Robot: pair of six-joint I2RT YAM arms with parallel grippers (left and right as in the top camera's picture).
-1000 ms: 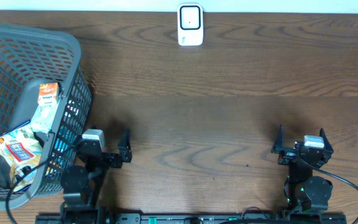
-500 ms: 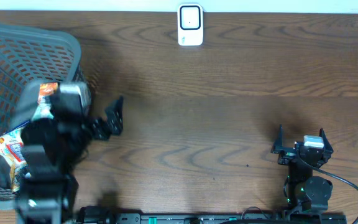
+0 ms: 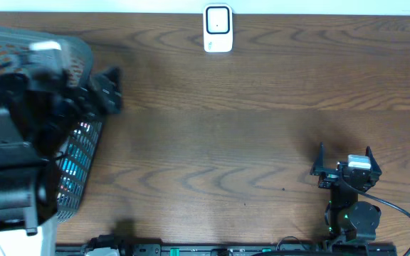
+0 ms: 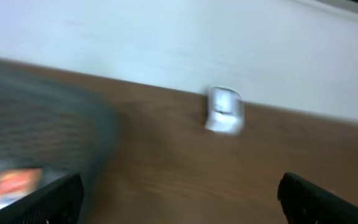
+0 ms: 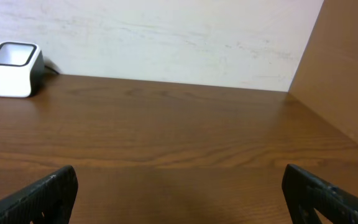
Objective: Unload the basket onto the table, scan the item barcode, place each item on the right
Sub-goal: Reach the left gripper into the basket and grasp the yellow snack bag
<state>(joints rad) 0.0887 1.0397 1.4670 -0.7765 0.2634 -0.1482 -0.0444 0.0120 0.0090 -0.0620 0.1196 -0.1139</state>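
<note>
Overhead: left gripper spread wide over the grey basket at nine o'clock, right gripper spread at five, barcode scanner at twelve.

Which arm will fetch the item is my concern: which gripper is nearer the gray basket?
Left. The left gripper is over the gray basket's rim; the right gripper sits far across the table, near its front edge.

Open table mid-span — scanner at far edge, basket blocks the left.
</note>
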